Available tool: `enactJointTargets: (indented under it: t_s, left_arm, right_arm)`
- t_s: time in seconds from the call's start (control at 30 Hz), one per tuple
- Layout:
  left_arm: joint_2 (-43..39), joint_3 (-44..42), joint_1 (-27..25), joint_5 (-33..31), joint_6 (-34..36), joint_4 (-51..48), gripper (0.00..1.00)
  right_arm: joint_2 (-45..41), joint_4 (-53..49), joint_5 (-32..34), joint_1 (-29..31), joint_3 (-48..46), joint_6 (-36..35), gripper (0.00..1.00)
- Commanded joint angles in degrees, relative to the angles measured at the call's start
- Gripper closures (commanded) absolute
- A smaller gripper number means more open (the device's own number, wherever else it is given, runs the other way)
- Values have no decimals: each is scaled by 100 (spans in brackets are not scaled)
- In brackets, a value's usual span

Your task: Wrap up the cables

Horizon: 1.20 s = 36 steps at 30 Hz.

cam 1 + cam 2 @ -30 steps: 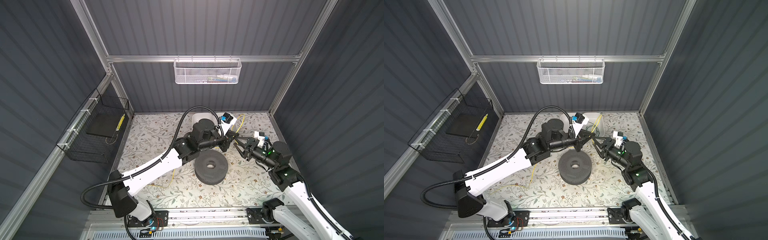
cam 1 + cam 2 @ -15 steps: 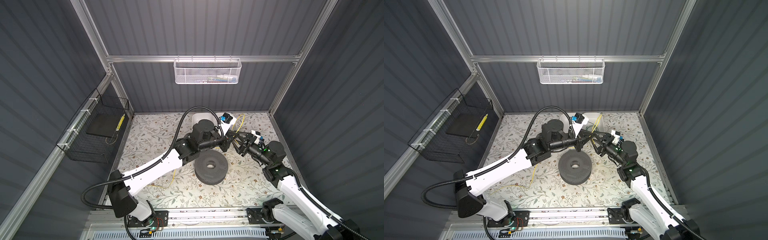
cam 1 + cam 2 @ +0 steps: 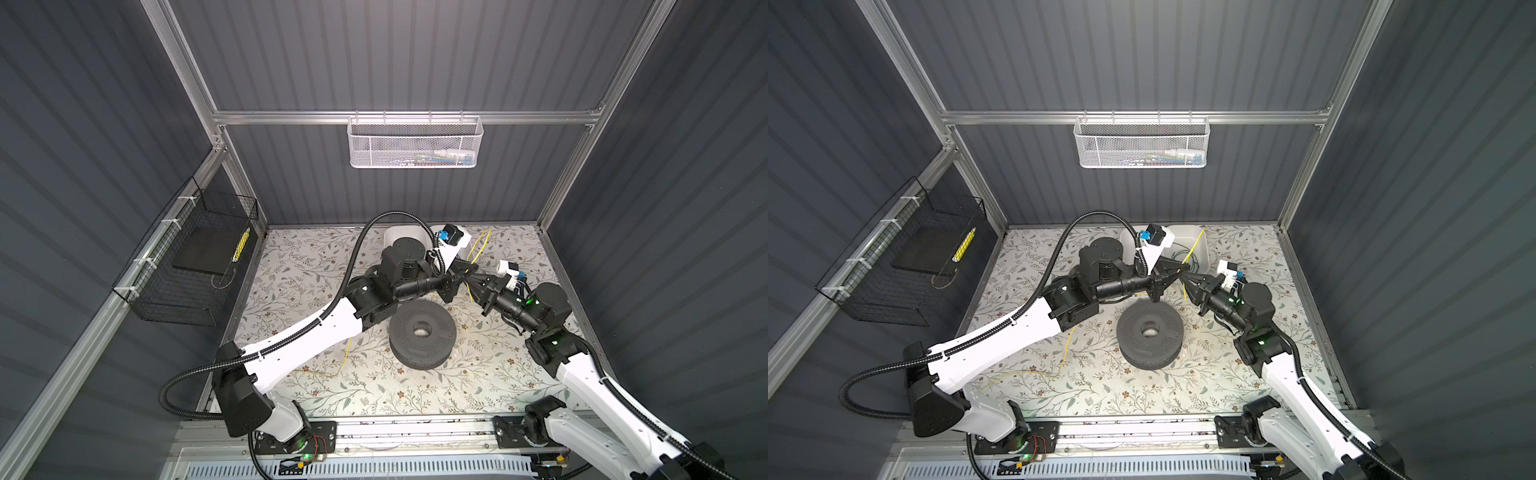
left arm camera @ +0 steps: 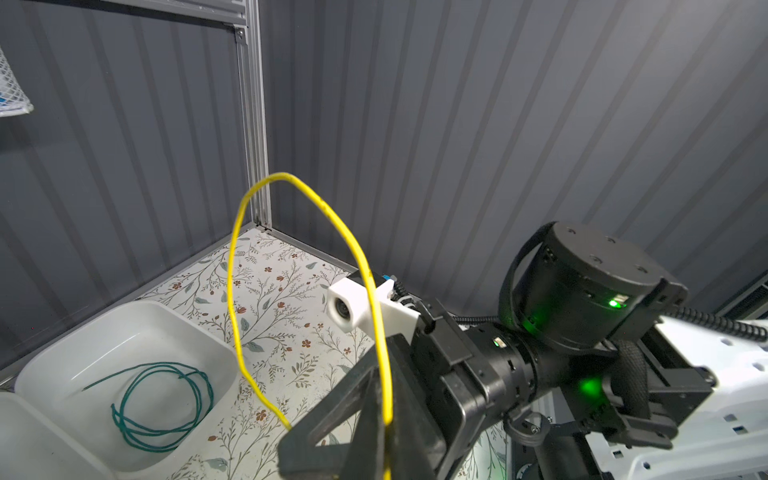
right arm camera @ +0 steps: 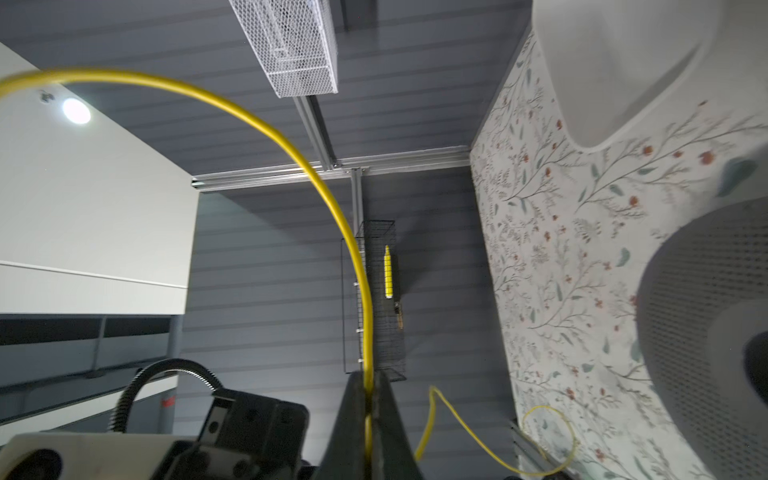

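Grip on the yellow cable (image 4: 230,291) at two spots: left gripper (image 4: 384,374) clenched, the strand running down between its dark fingers. The right gripper (image 5: 368,388) is likewise clamped, with the cable pinched in the narrow slit between its jaws. In both top views the two gripper tips sit almost nose to nose above the floral mat (image 3: 311,266), on the far side of the grey perforated spool (image 3: 403,332), toward the back wall. From the left jaws the cable rises in a tall free loop, arching up and dropping again behind the gripper. More of it trails over the mat under the left arm, beside the spool. Green cable (image 4: 120,428) lies coiled inside the white tray (image 4: 137,305) at the back of the mat — apart from both grippers, neither touching it.
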Motion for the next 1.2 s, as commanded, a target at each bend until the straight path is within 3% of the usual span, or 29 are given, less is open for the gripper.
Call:
enactJointTargets:
  t_s: [0.0, 0.1, 0.23, 0.47, 0.67, 0.93, 1.07, 1.17]
  left_arm:
    - [-292, 72, 281, 300, -50, -422, 100]
    - [-468, 103, 516, 363, 95, -1000, 100]
    - [-696, 172, 703, -225, 638, -2133, 100]
    - [-1045, 76, 702, -1686, 1487, -3576, 100]
    - [-1187, -165, 710, -3041, 1877, -3926, 100]
    - [-1306, -495, 704, -4212, 2627, -3821, 100]
    - [-1293, -574, 708, -4287, 2799, -3857, 100]
    - [-1285, -500, 701, -3840, 2568, -3831, 100]
  right_arm:
    - [60, -1795, -227, -290, 447, -1824, 100]
    - [305, -3438, 109, -529, 1098, -3407, 100]
    - [468, -5086, 1499, -616, 1925, -4898, 100]
    - [764, -6201, 3663, -753, 2838, -6448, 100]
    - [1041, -6422, 4760, -841, 3291, -7315, 100]
    - [1065, -6310, 5740, -846, 3375, -8445, 100]
    - [889, -5989, 5569, -828, 3160, -8854, 100]
    - [710, -5778, 4782, -811, 2924, -8737, 94]
